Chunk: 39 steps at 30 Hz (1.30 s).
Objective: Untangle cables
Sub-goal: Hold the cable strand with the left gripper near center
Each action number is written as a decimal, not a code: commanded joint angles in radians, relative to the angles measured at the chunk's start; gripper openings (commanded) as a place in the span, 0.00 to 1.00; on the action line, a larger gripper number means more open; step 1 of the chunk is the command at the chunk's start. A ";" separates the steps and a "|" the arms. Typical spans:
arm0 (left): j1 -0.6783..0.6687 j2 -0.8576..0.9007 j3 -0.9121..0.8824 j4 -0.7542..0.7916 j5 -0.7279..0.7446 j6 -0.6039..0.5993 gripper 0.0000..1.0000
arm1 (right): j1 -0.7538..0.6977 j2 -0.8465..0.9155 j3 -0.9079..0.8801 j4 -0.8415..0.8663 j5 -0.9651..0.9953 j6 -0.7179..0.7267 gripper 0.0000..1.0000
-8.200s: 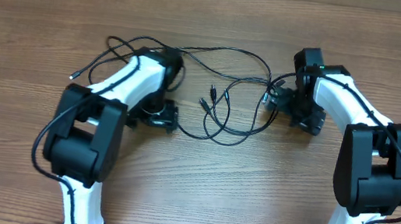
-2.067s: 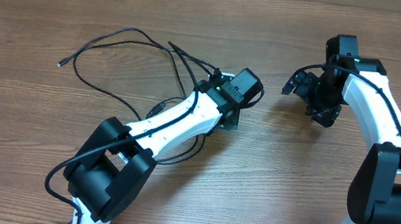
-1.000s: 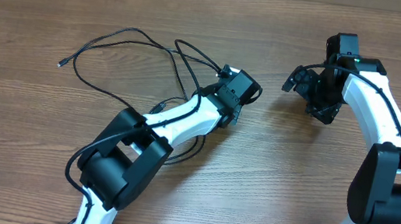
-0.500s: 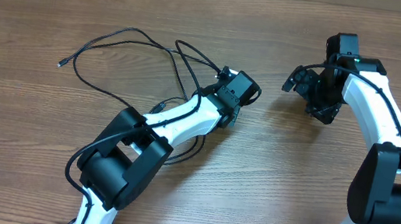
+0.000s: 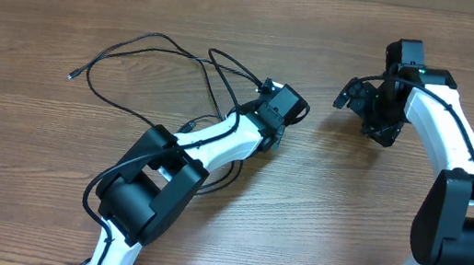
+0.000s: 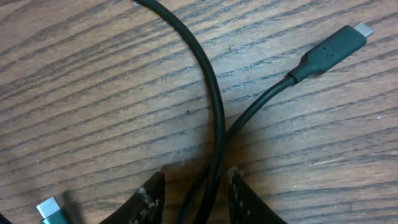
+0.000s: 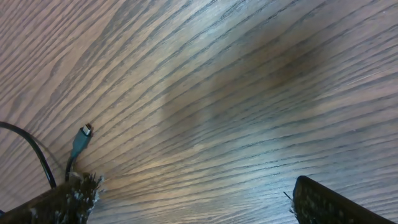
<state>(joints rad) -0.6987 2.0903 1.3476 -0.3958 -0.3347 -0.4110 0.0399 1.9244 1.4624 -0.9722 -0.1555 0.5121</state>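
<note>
The cables [image 5: 150, 36] are thin black cords looping across the table's left half, with one small plug end [image 5: 71, 78] at the far left. My left gripper [image 5: 267, 88] sits low over them near the centre. In the left wrist view two cords [image 6: 214, 112] cross and run back between my left gripper's [image 6: 196, 199] fingers, with a small gap on each side, so it stands narrowly open. A black plug [image 6: 336, 46] lies ahead. My right gripper [image 5: 352, 95] is wide open; its wrist view shows bare wood between the jaws [image 7: 205, 199].
A silver-tipped plug [image 7: 81, 140] lies on the wood beside my right gripper's left finger. Another pale plug end [image 6: 50, 208] shows at the lower left of the left wrist view. The wooden table [image 5: 27, 168] stretches out on all sides.
By about two seconds ago the left gripper had moved far up and right, and the cable loop beside it bent. Over the last second only the left arm's rear links moved a little. The right arm rose earlier, but stayed still over the last second.
</note>
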 commanded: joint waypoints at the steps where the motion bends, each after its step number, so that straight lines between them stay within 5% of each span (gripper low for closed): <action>1: 0.005 0.027 -0.003 -0.003 -0.013 0.008 0.38 | 0.000 0.001 0.010 0.002 0.009 -0.001 1.00; 19: 0.005 0.027 -0.003 -0.003 -0.012 0.008 0.11 | 0.000 0.001 0.010 0.002 0.009 -0.001 1.00; 27: 0.005 0.028 -0.003 -0.008 -0.012 0.008 0.43 | 0.000 0.001 0.010 0.002 0.009 -0.001 1.00; 39: 0.008 0.028 -0.003 -0.008 -0.014 0.008 0.56 | 0.000 0.001 0.010 0.002 0.009 -0.002 1.00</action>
<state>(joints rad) -0.6979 2.0930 1.3487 -0.3927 -0.3565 -0.4114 0.0399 1.9244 1.4624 -0.9722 -0.1551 0.5129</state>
